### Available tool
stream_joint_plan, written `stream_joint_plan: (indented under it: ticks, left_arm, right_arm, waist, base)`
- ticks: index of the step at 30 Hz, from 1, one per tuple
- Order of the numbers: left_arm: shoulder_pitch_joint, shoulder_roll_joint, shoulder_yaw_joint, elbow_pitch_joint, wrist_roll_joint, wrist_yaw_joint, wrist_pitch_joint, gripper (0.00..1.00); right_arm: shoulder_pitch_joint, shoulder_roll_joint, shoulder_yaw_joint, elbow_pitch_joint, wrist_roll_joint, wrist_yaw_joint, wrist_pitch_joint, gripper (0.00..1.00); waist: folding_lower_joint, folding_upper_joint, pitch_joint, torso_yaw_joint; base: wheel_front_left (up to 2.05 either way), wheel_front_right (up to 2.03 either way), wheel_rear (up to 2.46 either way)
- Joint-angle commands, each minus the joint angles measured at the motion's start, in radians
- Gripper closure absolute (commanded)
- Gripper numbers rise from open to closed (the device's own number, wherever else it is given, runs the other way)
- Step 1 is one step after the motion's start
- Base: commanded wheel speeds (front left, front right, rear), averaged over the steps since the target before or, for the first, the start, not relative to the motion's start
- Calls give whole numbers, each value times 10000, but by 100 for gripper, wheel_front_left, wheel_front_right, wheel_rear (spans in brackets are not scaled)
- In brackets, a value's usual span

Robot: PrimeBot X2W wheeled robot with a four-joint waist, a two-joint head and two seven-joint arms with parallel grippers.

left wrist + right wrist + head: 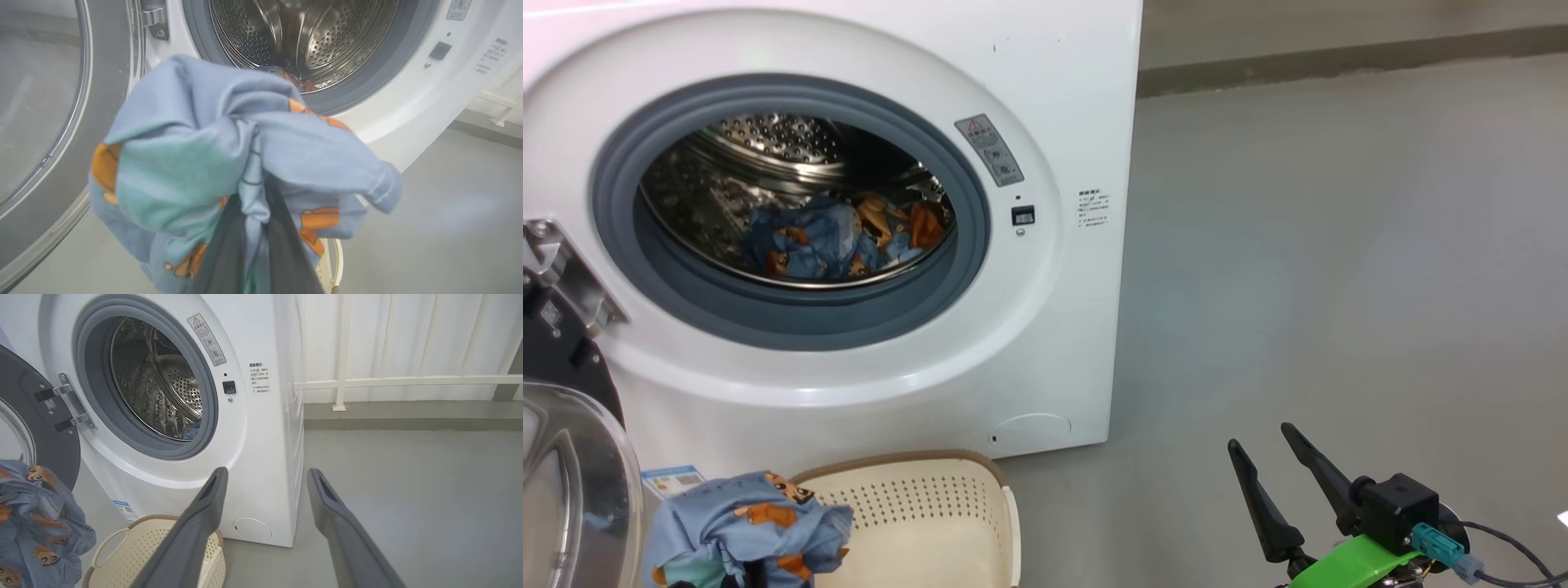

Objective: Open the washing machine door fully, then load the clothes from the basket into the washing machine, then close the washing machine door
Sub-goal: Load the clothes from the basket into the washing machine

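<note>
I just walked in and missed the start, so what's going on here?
The robot is loading laundry. Its left gripper is shut on a bundle of blue clothes, held up in front of the washing machine, near the basket. The door stands open, and more clothes lie in the drum. The right gripper is open and holds nothing, off to the side above the floor.

Grey floor (1339, 245) with two things stood on it.
A washing machine (1045, 343) is stood flat on the smooth, faintly glossy grey surface, and a basket (931, 506) is set on the floor just in front of the machine's lower front, towards its left half. Pale reflections are seen on the floor to the machine's right, and it is bounded at the back by a low, darker kerb (1339, 69).
</note>
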Motion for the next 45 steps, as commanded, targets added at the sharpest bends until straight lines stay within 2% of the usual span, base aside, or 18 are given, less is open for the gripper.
stream_joint_plan:
  ticks: [1, 15, 45]
  left_arm:
    - [-110, 90, 370, -455, 121, -23, -137, 100]
    - [400, -1, 585, -1796, 556, -172, -137, 100]
    - [430, -74, 725, -2221, 823, -515, -137, 100]
  right_arm:
    - [26, -111, 237, -226, 118, 16, -48, 0]
    - [18, -213, 233, -189, 117, 16, -48, 0]
    - [-84, -67, 123, -144, 95, 16, -48, 0]
  waist:
    - [0, 0, -125, -28]
    - [0, 0, -328, -32]
    - [0, 0, -242, -106]
  base:
    - [0, 0, 0]
    - [0, 0, 0]
    - [0, 0, 0]
